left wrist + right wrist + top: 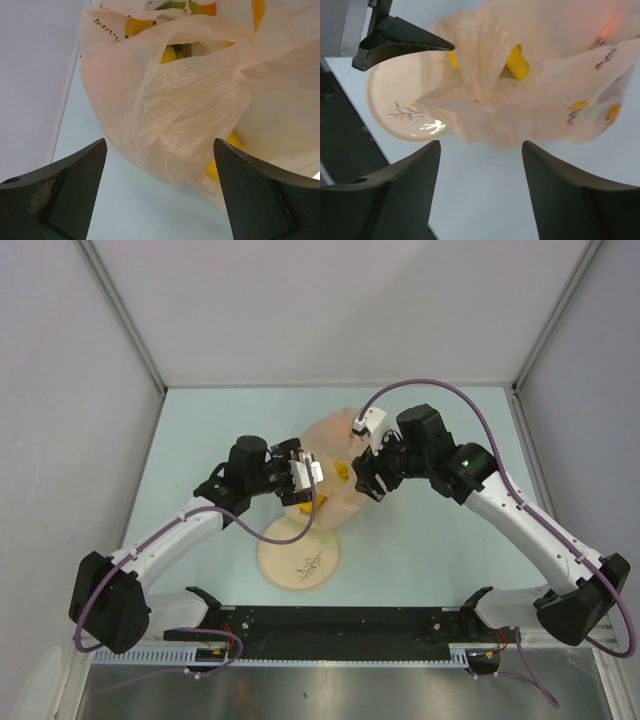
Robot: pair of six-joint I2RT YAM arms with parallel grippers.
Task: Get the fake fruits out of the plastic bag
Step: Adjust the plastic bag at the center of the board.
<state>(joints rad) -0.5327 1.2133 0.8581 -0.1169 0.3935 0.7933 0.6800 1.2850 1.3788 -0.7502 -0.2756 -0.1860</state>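
Note:
The plastic bag [335, 455] is a crinkly peach-beige heap in the middle of the table, between my two grippers. Yellow fake fruits [340, 472] show through its mouth. In the left wrist view the bag [190, 100] takes up the upper and right part of the frame, with yellow fruits [170, 54] and an orange piece [207, 7] inside. My left gripper [160, 140] is open, its fingertips just short of the bag's lower fold. My right gripper [481, 143] is open too, the bag [545, 100] hanging just beyond its tips, with yellow fruit [517, 62] in the opening.
A round cream plate [298, 558] with a twig drawing lies in front of the bag, partly under it; the plate [395, 110] also shows in the right wrist view, below the left gripper's finger [400, 42]. Grey walls stand on the left, the right and at the back.

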